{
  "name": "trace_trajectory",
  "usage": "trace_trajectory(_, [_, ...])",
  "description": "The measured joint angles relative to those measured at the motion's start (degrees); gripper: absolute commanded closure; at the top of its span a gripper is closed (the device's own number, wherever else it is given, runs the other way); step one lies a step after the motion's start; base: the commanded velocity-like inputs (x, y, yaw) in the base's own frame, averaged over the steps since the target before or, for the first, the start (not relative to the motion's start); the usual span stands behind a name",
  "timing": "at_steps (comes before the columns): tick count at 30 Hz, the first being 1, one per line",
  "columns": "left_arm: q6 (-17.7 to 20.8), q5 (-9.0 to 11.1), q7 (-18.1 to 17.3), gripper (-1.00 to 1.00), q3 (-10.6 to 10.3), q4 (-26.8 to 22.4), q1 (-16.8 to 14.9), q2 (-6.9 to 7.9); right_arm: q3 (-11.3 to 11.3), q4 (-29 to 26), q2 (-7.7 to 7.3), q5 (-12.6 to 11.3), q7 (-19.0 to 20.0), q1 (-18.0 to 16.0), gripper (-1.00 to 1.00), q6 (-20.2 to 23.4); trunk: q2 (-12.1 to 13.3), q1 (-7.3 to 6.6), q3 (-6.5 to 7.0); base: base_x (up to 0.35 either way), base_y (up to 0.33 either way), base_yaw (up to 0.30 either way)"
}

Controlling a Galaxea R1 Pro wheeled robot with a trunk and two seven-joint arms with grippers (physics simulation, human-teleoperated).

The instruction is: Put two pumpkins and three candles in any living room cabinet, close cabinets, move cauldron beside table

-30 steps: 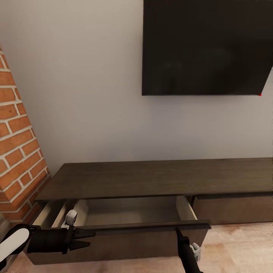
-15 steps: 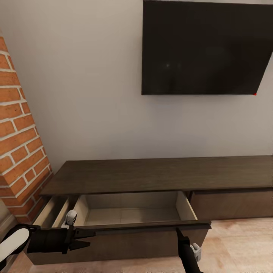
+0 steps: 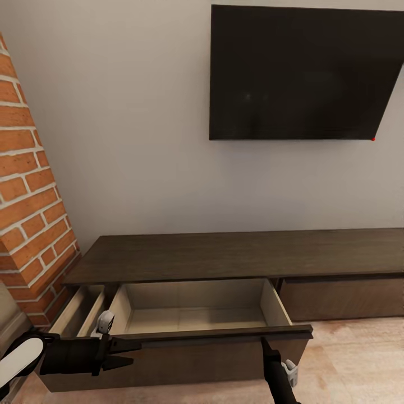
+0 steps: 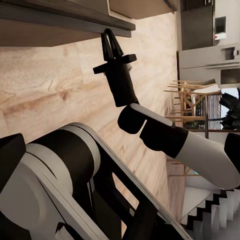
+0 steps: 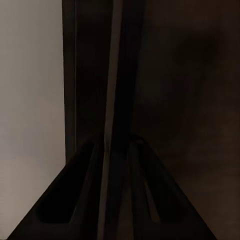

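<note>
While one cabinet (image 3: 235,261) drawer open, right gripper (image 3: 264,340) pinches front.

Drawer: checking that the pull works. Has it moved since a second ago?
Yes. The drawer has slid further out from the cabinet and its fixed top edge, towards the robot, with the right gripper on its front.
</note>
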Motion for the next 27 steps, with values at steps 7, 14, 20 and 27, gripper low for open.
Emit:
trace_trajectory(7, [0.0, 0.0, 0.0, -1.00, 0.0, 0.1, 0.0, 0.00, 0.0, 0.0, 0.00, 0.1, 0.0, 0.0, 1.00, -0.1, 0.0, -0.01, 0.00, -0.011, 0.000, 0.000])
trace_trajectory(14, [0.0, 0.0, 0.0, -1.00, 0.0, 0.0, 0.0, 0.00, 0.0, 0.0, 0.00, 0.0, 0.0, 0.0, 1.00, -0.1, 0.0, -0.01, 0.00, -0.030, 0.000, 0.000])
trace_trajectory(20, [0.0, 0.0, 0.0, -1.00, 0.0, 0.0, 0.0, 0.00, 0.0, 0.0, -0.01, 0.0, 0.0, 0.0, 1.00, -0.1, 0.0, -0.01, 0.00, -0.007, 0.000, 0.000])
trace_trajectory(27, [0.0, 0.0, 0.0, -1.00, 0.0, 0.0, 0.0, 0.00, 0.0, 0.0, 0.00, 0.1, 0.0, 0.0, 1.00, -0.1, 0.0, -0.01, 0.00, -0.029, 0.000, 0.000])
